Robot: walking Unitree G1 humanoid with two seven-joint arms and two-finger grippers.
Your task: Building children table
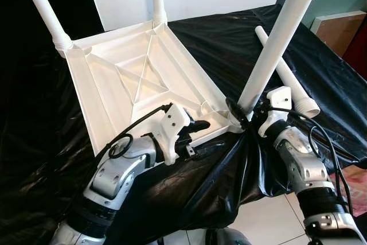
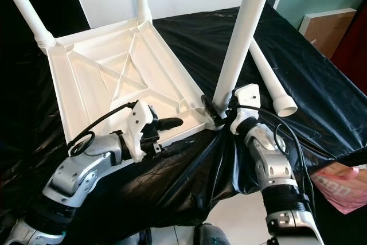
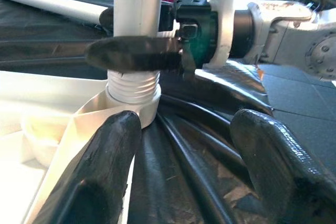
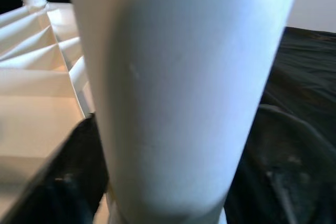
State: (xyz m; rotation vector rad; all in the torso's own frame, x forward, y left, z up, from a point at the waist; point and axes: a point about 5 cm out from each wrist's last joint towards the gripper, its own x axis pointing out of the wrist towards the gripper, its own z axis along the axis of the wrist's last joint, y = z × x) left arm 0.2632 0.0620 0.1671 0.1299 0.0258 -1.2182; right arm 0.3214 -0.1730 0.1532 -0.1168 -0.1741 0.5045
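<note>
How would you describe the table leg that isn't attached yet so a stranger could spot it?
Find the upturned white tabletop on the black sheet. To its right, beyond the leg held by the right gripper, one loose leg lies flat on the sheet. The other legs stand upright in corners.

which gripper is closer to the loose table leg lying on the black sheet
Right. The right gripper is clamped on the upright leg, just beside the loose leg. The left gripper sits open at the tabletop edge, farther away.
</note>
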